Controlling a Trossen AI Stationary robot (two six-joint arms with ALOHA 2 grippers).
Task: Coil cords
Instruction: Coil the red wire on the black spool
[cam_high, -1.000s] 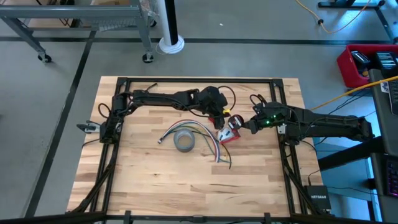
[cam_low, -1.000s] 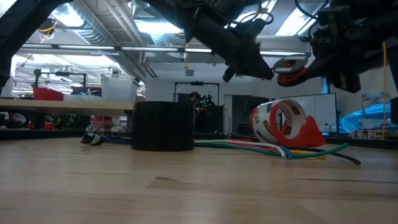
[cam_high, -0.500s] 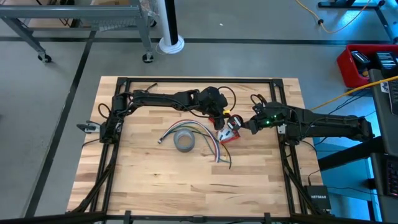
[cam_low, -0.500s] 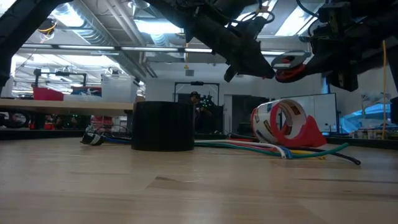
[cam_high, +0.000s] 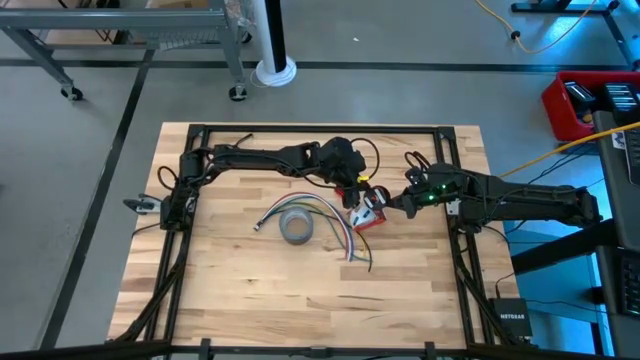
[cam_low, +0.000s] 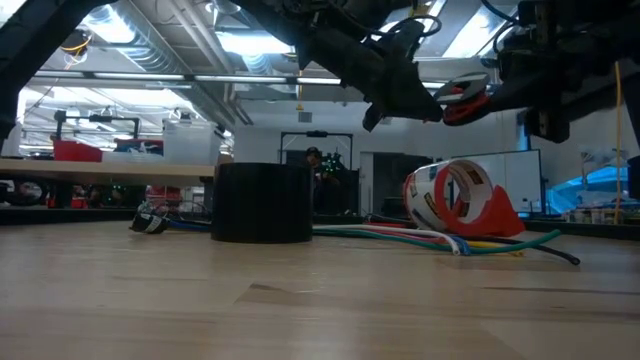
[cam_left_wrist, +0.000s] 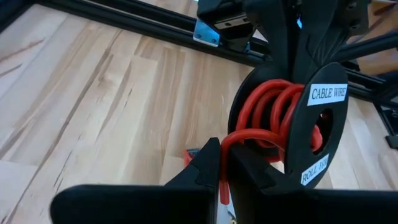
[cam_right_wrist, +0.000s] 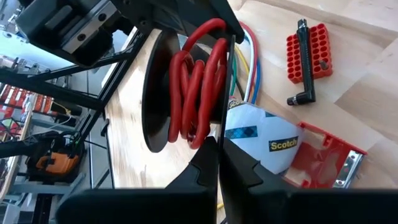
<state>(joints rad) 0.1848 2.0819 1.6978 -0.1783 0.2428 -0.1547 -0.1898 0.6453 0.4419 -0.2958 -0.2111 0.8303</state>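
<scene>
Left gripper (cam_left_wrist: 225, 163) is pinched tight on the loose end of the thin red wire (cam_left_wrist: 264, 115), holding it right where it comes off the black plastic spool labelled "cable wire" (cam_left_wrist: 314, 134). Right gripper (cam_right_wrist: 219, 163) is clamped shut on the rim of that same spool, so both arms hold it in the air, a bit toward 2 o'clock from table centre. Compared with a second ago the spool has lifted and tipped a little in the low view, and the left arm has edged closer, so another wrap looks underway. Several red turns are already on; I can't tell how much is left. Below, the red tape dispenser (cam_low: 462, 200) sits at about 3 o'clock from the grey tape roll (cam_high: 296, 227), with the bundle of coloured cords (cam_high: 335, 225) lying uncoiled between them on the wooden table (cam_high: 250, 290).
</scene>
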